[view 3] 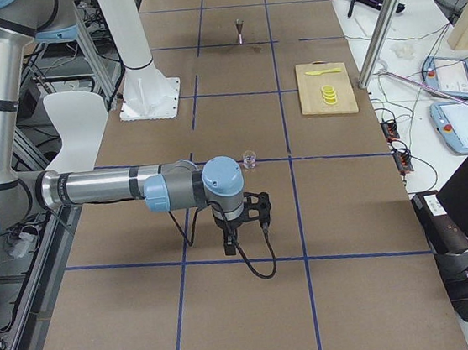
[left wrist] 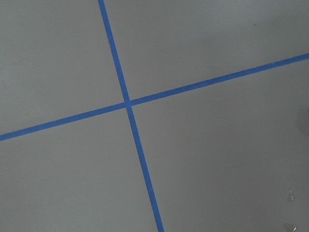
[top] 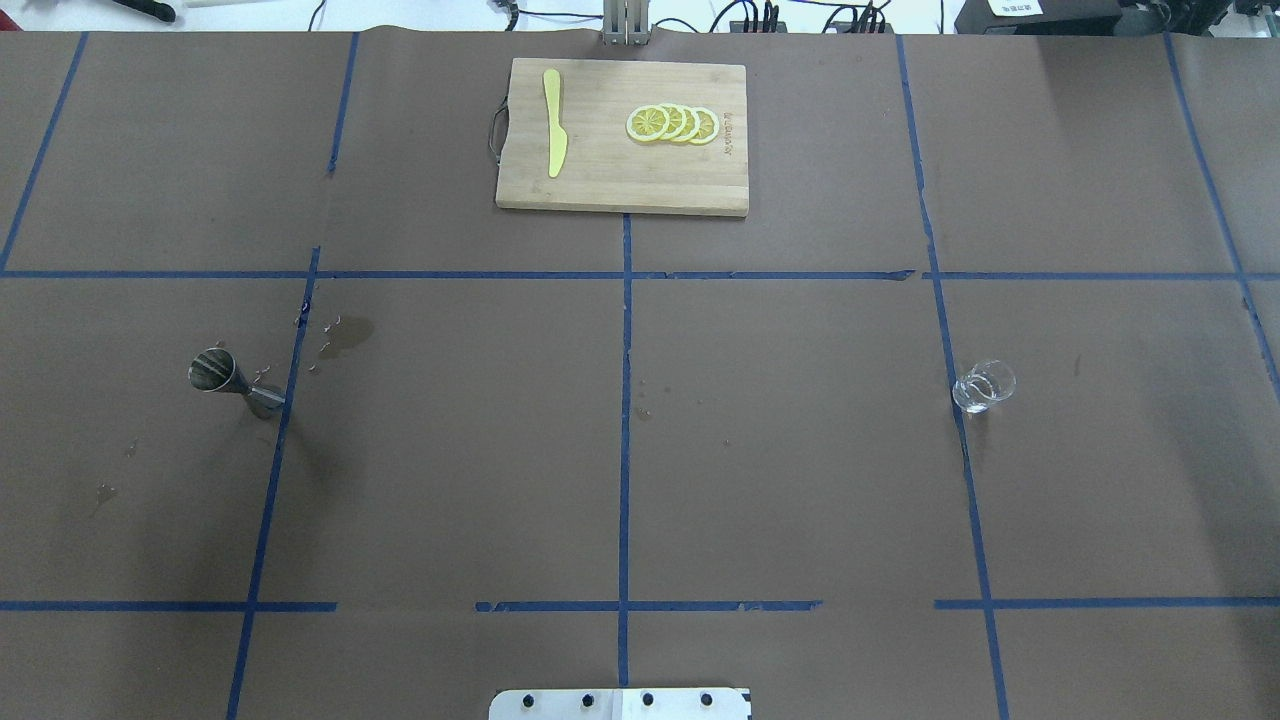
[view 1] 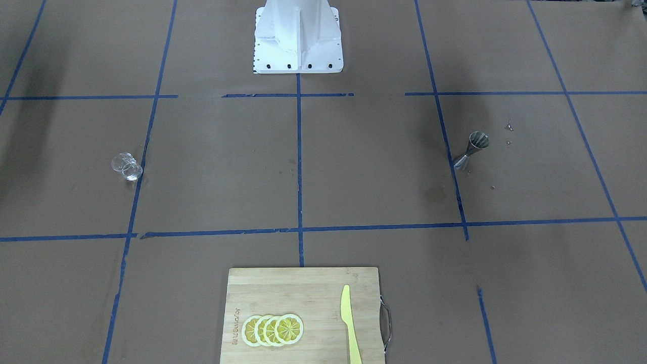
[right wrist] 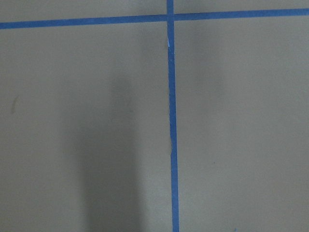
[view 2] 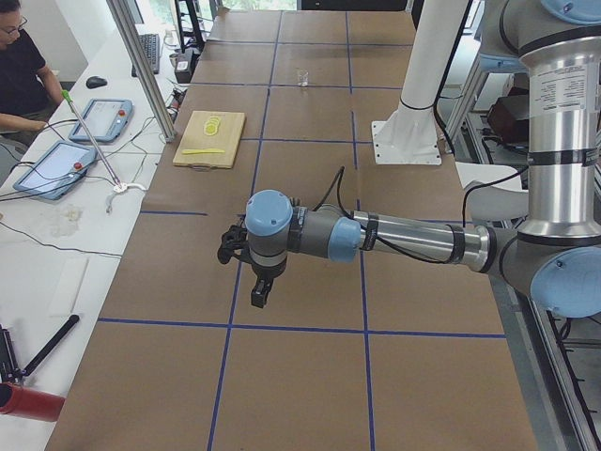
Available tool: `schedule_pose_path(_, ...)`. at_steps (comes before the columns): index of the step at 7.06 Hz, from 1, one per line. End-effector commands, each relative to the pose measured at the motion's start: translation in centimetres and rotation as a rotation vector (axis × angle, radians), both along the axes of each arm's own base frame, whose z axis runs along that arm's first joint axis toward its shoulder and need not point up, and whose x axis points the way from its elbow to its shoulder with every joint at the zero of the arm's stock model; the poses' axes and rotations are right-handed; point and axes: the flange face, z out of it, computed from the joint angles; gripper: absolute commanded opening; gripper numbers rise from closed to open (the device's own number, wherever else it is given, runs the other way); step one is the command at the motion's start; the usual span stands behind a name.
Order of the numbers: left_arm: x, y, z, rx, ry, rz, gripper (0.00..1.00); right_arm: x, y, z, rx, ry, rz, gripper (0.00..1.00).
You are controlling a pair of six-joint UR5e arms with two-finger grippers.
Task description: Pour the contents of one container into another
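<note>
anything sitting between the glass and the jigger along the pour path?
Nothing visible. Between the glass and the jigger lie only brown paper and blue tape. The cutting board sits beyond that line, at the table's far edge.

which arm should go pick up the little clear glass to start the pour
Right. The small clear round drinking glass stands in the robot's right half, nearer the right tool. The left tool hangs over the opposite end, where the shiny steel hourglass-shaped jigger stands.
</note>
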Motion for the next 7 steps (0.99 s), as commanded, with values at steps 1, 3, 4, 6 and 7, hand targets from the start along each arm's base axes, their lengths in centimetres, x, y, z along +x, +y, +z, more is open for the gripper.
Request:
schedule_pose_path(1,0.0,0.0,-0.2,0.003,0.002,-0.001,1.0,0.0,0.0,0.0,0.002,0.0,0.0,1.0)
schedule_pose_path(3,0.1,-0.1,-0.8,0.019,0.001,0.001,1.0,0.0,0.0,0.0,0.001,-0.003,0.0,1.0)
schedule_pose_path(4,0.1,-0.1,-0.8,0.019,0.001,0.002,1.0,0.0,0.0,0.0,0.0,-0.003,0.0,1.0)
schedule_pose_path(6,0.2,1.1,-1.9,0.045,0.019,0.008,1.0,0.1,-0.1,-0.7,0.033,-0.003,0.001,1.0)
schedule_pose_path(7,0.5,1.4,-3.2,0.058,0.073,0.017,1.0,0.4,0.0,-2.1,0.057,-0.02,0.013,1.0)
